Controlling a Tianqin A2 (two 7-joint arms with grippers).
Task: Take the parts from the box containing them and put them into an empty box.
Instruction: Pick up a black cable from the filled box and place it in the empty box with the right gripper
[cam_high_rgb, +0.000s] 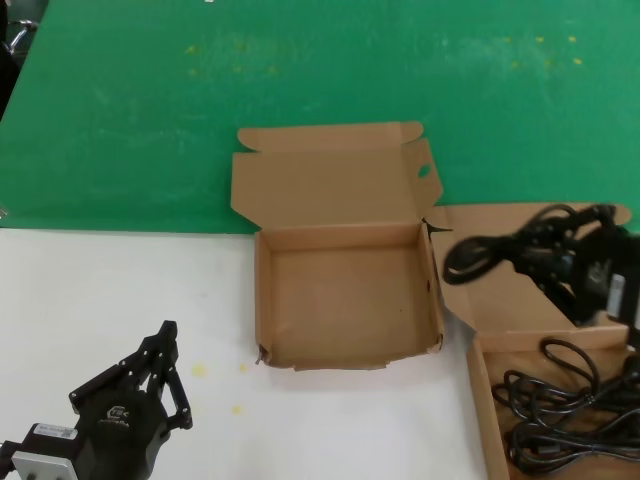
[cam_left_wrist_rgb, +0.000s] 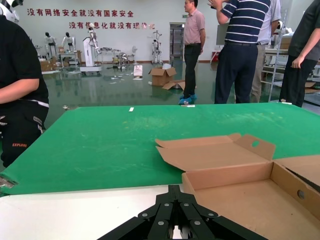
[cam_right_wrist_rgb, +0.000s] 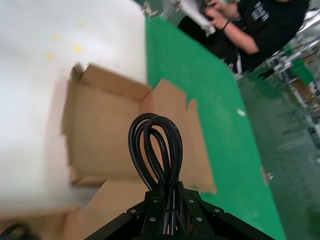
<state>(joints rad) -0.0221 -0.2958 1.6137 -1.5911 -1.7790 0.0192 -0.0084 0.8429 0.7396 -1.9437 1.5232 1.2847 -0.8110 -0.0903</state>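
The empty box (cam_high_rgb: 345, 300) lies open at the table's middle, with an oval hole in its lid flap (cam_high_rgb: 423, 171). It also shows in the left wrist view (cam_left_wrist_rgb: 240, 200) and the right wrist view (cam_right_wrist_rgb: 100, 130). The box containing the parts (cam_high_rgb: 482, 395) is at the lower right, with coiled black power cords (cam_high_rgb: 565, 405) inside. My right gripper (cam_high_rgb: 575, 258) is shut on a black power cord (cam_high_rgb: 480, 252) and holds it above that box's lid (cam_high_rgb: 500, 300). The cord's loops stick out past the shut jaws (cam_right_wrist_rgb: 155, 145). My left gripper (cam_high_rgb: 165, 345) is shut and empty at the lower left.
A green mat (cam_high_rgb: 320, 90) covers the far half of the table and a white surface (cam_high_rgb: 120, 290) the near half. People stand beyond the table's far edge (cam_left_wrist_rgb: 245, 45).
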